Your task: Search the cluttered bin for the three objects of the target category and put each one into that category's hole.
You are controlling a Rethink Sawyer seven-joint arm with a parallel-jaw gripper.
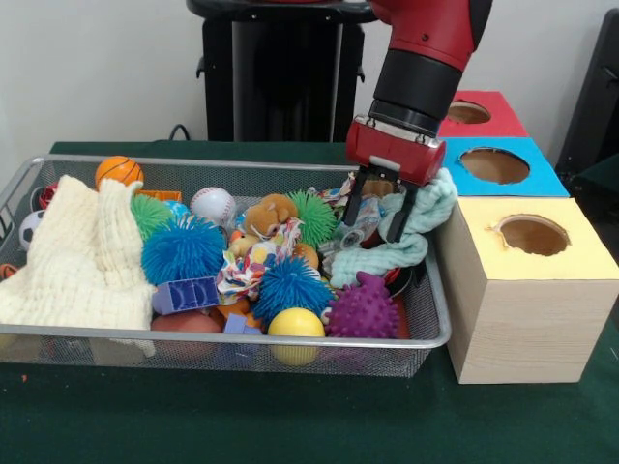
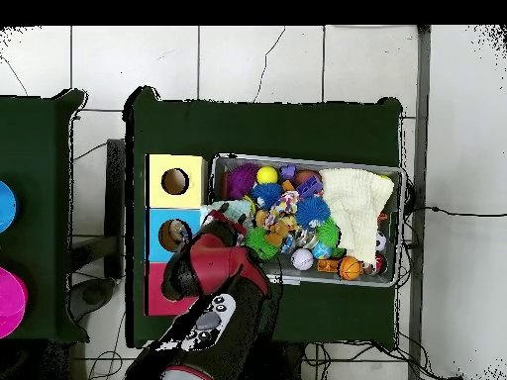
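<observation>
Bottle, see-through, lies at the bin's right end beside a mint cloth; we see our hand spread open over it, fingers straddling. Overhead, the arm hides that spot, while the blue-topped hole shows left.

Red-and-black arm reaching down from above, wrist tilted off vertical; gripper pointing downward w/ both dark fingers spread apart (overhead view: fingers hidden beneath arm).
</observation>
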